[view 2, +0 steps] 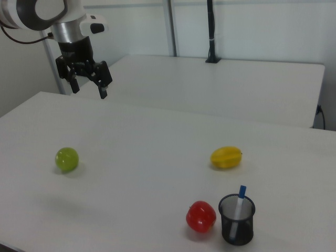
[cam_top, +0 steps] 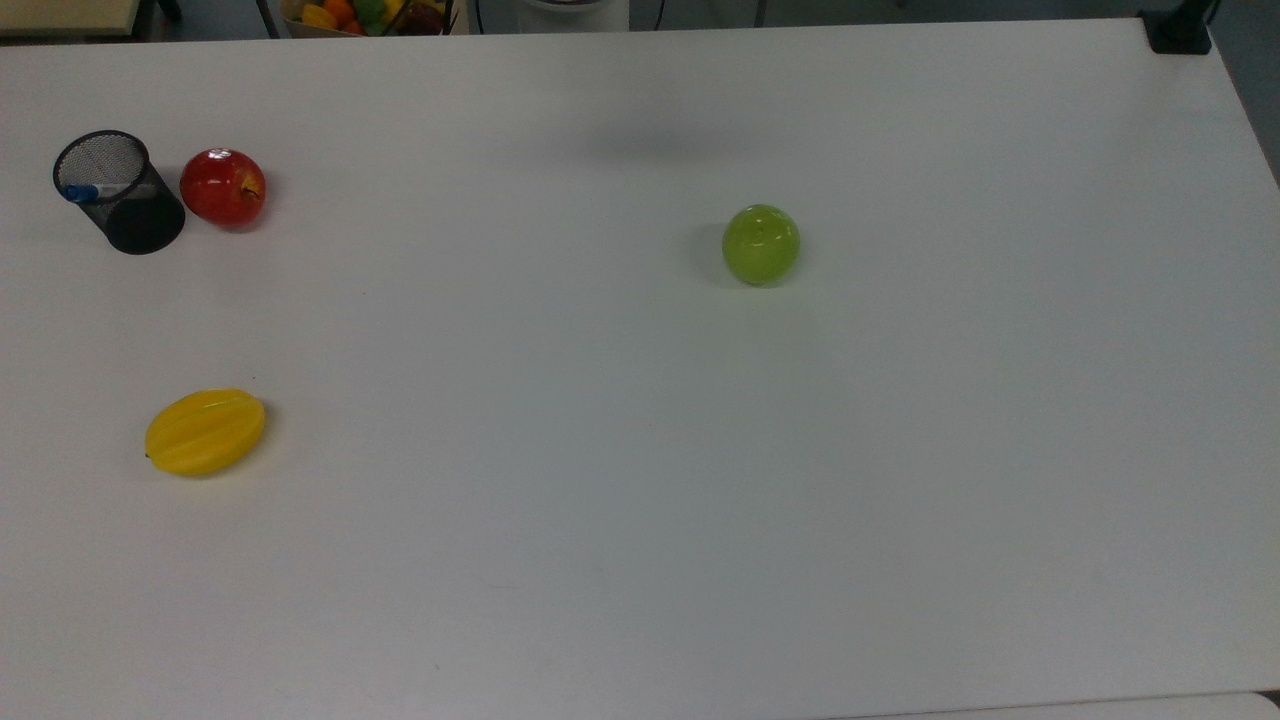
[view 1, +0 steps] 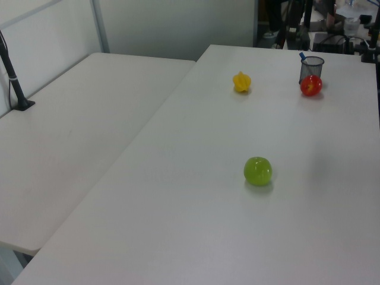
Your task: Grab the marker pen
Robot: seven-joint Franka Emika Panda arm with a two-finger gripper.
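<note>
- While the pincer is hanging high over the far-left part of the counter in the right view, its two fingers are standing spread w/ nothing between them.
- The marker pen is sitting well away from the pincer, down toward the right view's lower right, standing tilted in a black mesh cup w/ its blue cap poking above the rim.
- In the top view the marker pen is leaning against the cup's left rim; in the left view its blue end is sticking out of the cup.
- A red apple is sitting just beside the cup, on the side nearer the pincer; can't tell if they're touching.
- A yellow starfruit is lying behind the cup and red apple in the right view, apart from both.
- A green apple is resting nearest the pincer, below it in the right view, not under the fingers.
- A 2nd white table is standing behind the pincer, w/ a black post rising from it.
</note>
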